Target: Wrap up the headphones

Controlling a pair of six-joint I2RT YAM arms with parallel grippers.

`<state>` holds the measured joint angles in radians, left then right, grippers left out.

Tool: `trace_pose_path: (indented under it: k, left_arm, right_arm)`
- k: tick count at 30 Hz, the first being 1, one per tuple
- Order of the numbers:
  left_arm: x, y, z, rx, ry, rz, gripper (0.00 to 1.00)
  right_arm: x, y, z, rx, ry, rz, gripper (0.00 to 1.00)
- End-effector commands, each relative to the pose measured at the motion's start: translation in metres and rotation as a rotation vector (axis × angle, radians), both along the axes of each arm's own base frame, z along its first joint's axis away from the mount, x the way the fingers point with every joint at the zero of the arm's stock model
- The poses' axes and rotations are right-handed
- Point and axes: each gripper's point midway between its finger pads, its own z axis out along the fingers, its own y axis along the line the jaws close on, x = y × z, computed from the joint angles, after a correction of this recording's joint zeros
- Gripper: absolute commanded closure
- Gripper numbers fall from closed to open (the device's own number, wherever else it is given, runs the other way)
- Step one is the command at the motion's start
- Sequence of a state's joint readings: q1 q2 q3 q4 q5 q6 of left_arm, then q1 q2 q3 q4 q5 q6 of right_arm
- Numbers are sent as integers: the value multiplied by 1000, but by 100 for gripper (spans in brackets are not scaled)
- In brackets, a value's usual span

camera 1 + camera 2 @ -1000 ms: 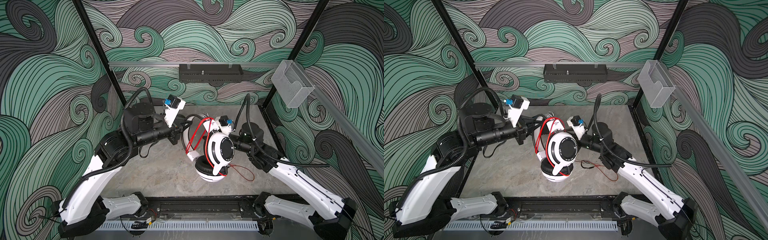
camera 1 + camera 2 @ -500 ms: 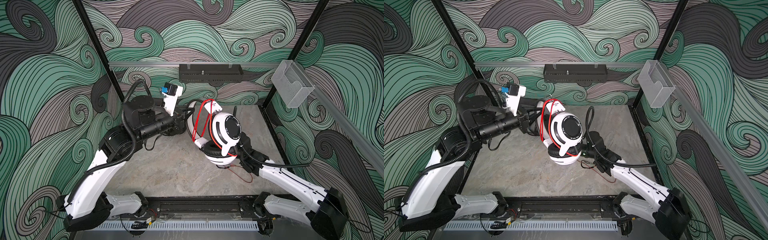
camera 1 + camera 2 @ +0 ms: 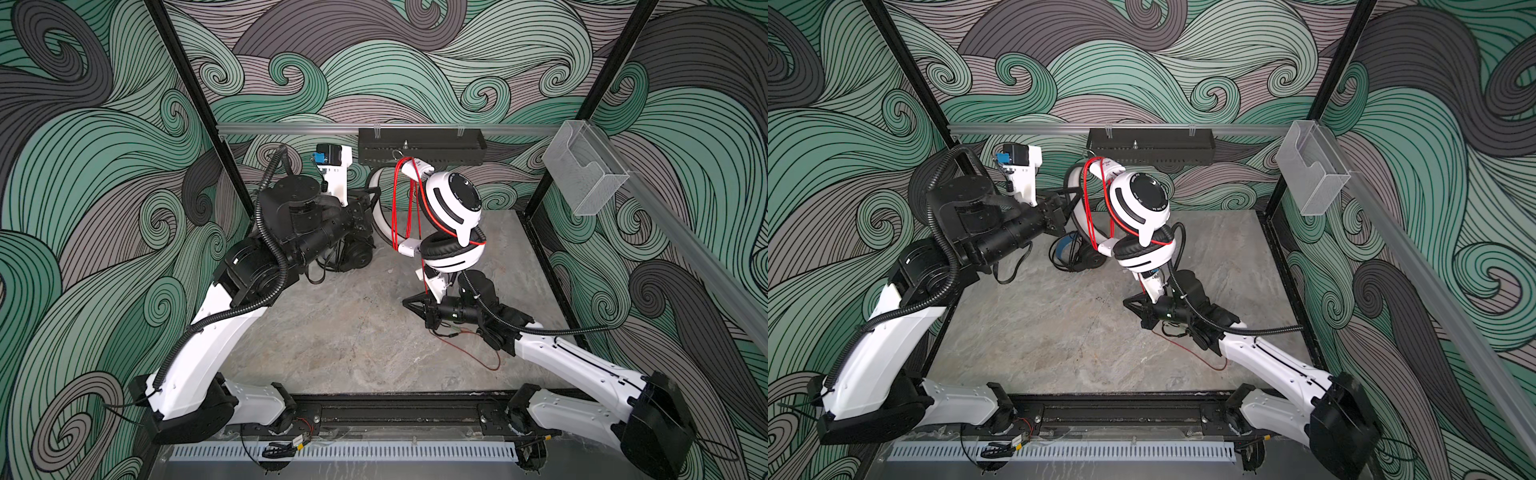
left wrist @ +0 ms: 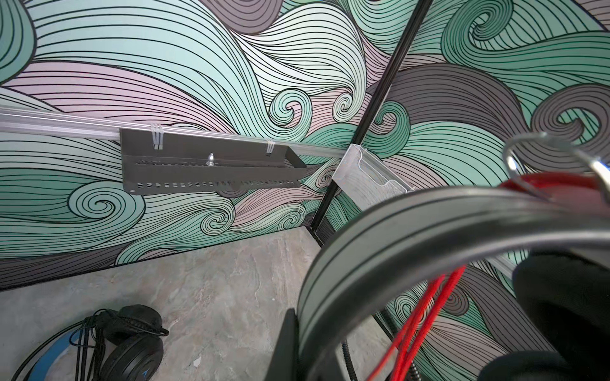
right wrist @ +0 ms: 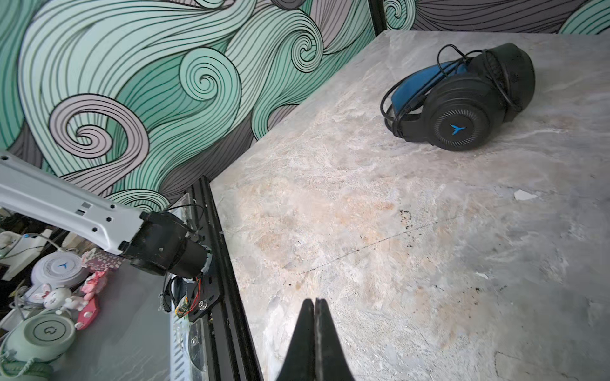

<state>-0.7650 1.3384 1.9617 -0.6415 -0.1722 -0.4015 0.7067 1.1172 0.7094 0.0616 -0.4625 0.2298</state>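
Left end effector [image 3: 1068,203] clamps white headset [image 3: 453,203] by headband [image 4: 429,224], lifted over table [image 3: 332,332]. Right end effector [image 5: 315,306] closed, low, nothing seen between tips. Red cable [image 3: 395,199] part-wound round band, tail [image 3: 469,352] loose on table. Next: catch tail, add loop.

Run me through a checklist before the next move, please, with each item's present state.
1. Left tool grips white headset: ok, shut on its band, headset raised off the table.
2. Red cable wound: ok so far, several loops strung between the band's ends.
3. Cable's end wound in: not ok, it lies loose on the table.
4. Right tool holds the cable: not ok, shut, no cable visible between its fingers.
5. Black headset out of the way: ok, lying apart from both tools.
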Motion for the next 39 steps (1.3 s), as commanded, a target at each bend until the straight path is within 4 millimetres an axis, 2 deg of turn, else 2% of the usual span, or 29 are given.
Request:
trace_pose_path:
  k: [1, 9, 12, 16, 18, 19, 24, 32, 39]
  left_arm:
    - [4, 19, 58, -257, -81, 75, 100]
    - [16, 10, 68, -379, -70, 68, 100]
    - [24, 7, 64, -409, -44, 81, 100]
    - [40, 14, 52, -405, -30, 171, 100]
    - [46, 26, 51, -394, -43, 232, 100]
    - [58, 22, 41, -363, -34, 257, 100]
    - [85, 39, 27, -282, -59, 362, 100]
    - [108, 56, -4, -120, -76, 488, 100]
    - [120, 68, -58, 180, -84, 587, 100]
  right_arm:
    - [6, -12, -17, -90, 13, -61, 98]
    - [15, -11, -28, -167, 16, -90, 100]
    - [20, -8, -27, -183, 6, -96, 100]
    - [18, -1, -24, -232, -19, -76, 100]
    - [13, 1, -23, -250, -32, -62, 100]
    - [10, 2, -22, -256, -40, -54, 100]
    - [-11, 7, -17, -301, -97, 4, 100]
    - [-38, 21, -2, -406, -197, 116, 100]
    - [-50, 22, 34, -496, -318, 145, 100]
